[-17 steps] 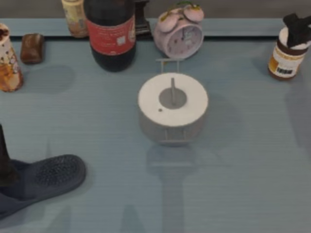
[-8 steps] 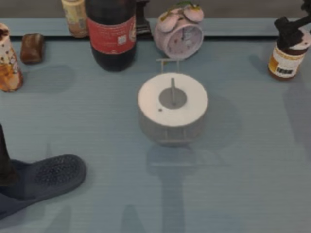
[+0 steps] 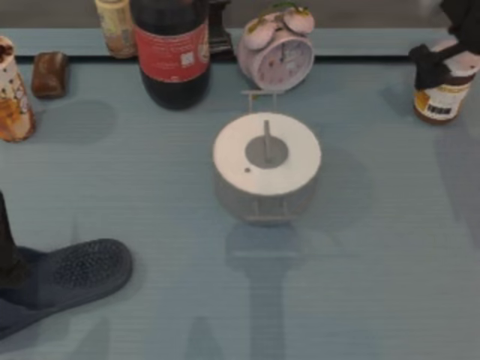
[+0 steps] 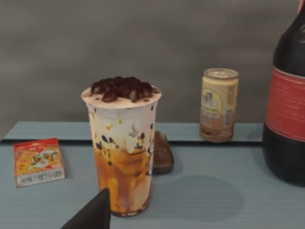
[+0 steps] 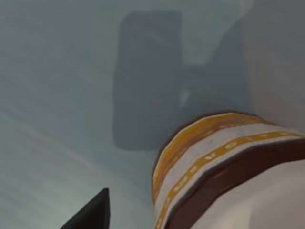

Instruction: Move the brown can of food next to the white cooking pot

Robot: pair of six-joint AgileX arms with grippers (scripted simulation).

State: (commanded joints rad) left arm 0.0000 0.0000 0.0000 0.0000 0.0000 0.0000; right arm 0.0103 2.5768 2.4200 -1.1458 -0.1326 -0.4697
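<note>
The brown can of food [image 3: 441,96] stands at the far right corner of the desk [image 3: 375,247], well apart from the white cooking pot [image 3: 267,166] at the middle. The right claw [image 3: 442,61] sits over the can's lid, one dark finger [image 3: 429,66] against its left side; whether it grips cannot be told. The left arm [image 3: 9,247] is parked at the near left edge.

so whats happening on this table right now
The right gripper is at the brown can of food in the far right corner of the table, one finger against the can's left side near the lid. Whether it has a grip is unclear. The can stands well apart from the white cooking pot in the middle. The left arm sits parked at the near left edge.
</note>
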